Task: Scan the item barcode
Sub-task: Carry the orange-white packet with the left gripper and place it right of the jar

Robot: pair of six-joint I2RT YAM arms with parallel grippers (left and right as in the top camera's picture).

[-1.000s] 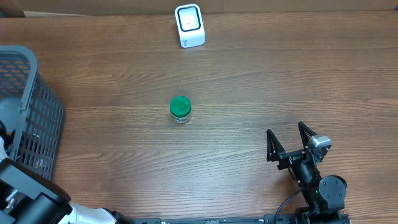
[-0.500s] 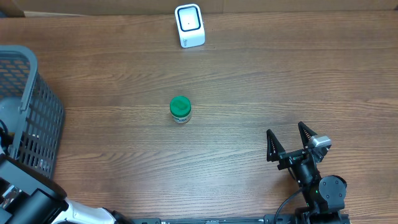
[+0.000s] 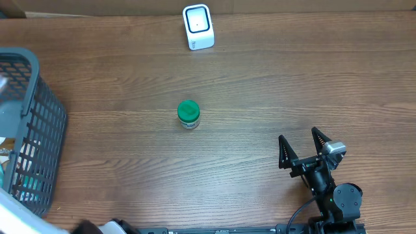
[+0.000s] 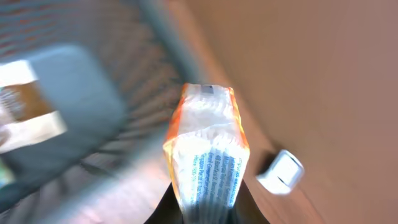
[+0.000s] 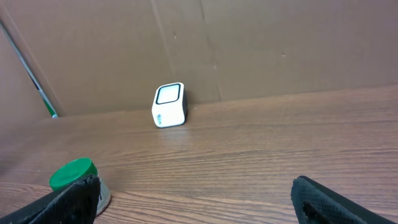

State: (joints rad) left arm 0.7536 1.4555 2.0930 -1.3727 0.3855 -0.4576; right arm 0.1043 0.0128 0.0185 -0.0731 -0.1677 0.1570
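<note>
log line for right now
left gripper: shut on orange packet | right gripper: open, empty | scanner: far edge | scan: not yet done

Jar [image 3: 188, 114] in front of scanner [image 3: 198, 26]; basket [image 3: 47, 123] walls left edge.

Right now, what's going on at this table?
The left end effector is shut on an orange and white packet, held up near the grey basket at the left side of the table; that wrist view is blurred. The right end effector sits open near the front right, holding nothing. The white scanner stands at the far edge, and a green-lidded jar stands alone mid-table. The packet is not yet at the scanner.
</note>
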